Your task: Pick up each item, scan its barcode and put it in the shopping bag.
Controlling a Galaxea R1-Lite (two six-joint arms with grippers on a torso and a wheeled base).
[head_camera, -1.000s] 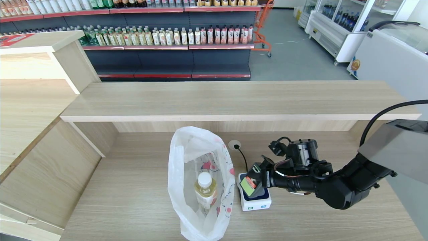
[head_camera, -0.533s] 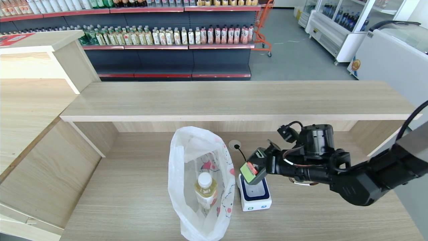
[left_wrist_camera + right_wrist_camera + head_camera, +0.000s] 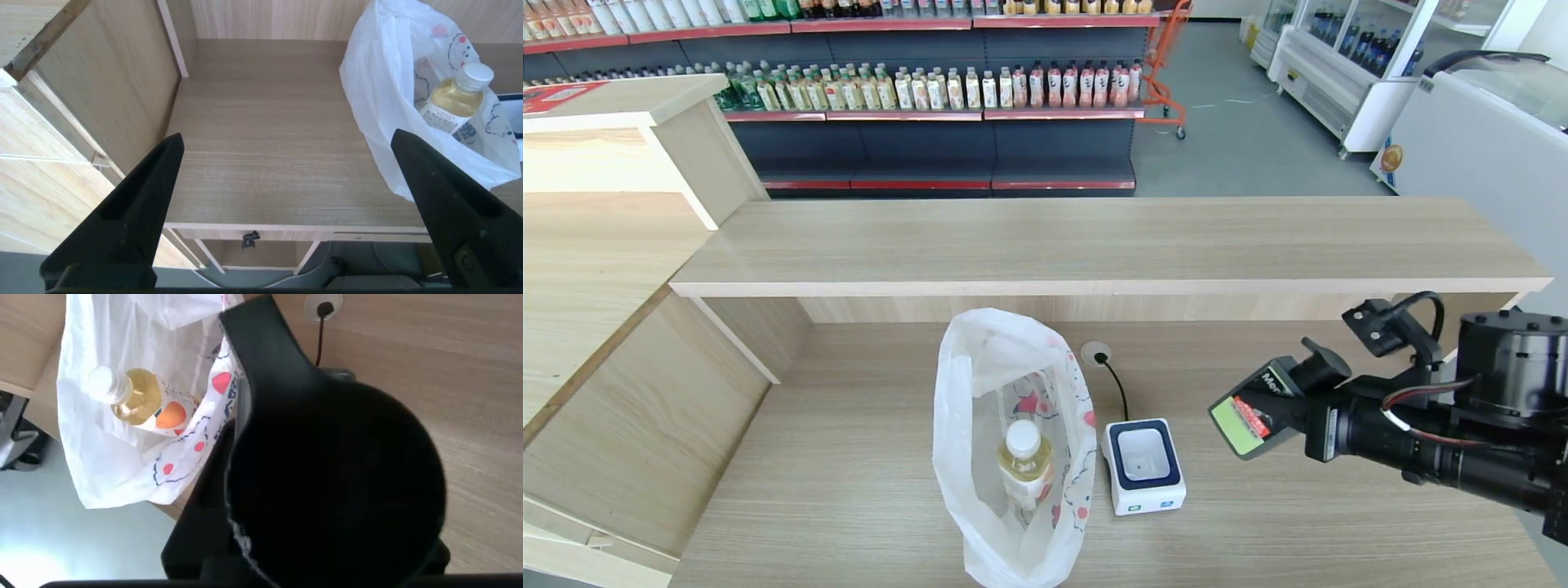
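At the checkout worktop [image 3: 849, 490], your right claw [image 3: 1258, 412] is clamped on a small green-faced pack [image 3: 1236, 426] with a red patch. It holds the pack in the air over the right part of the worktop, well apart from the scanner [image 3: 1143, 465]. The head view turns the pack's green face toward you. From the right wrist view you get a dark, rounded shape close to the lens, too blurred to tell what it is.

The white printed shopping bag [image 3: 956, 425] stands open at mid-worktop near the front edge. A capped bottle [image 3: 1023, 457] of yellow drink stands upright inside it. The scanner sits just beside the bag on its right. Its black cable [image 3: 1121, 390] runs back to a round port [image 3: 1096, 354] near the rear edge.

The right wrist view looks down into the bag [image 3: 90, 441] at the bottle [image 3: 135, 396], with the port [image 3: 324, 308] beyond. In the left wrist view your left claw [image 3: 286, 139] is spread wide with nothing between its fingers [image 3: 135, 216]. It hangs off the worktop's front edge, with the bag [image 3: 384, 98] and bottle [image 3: 458, 98] off to one side.
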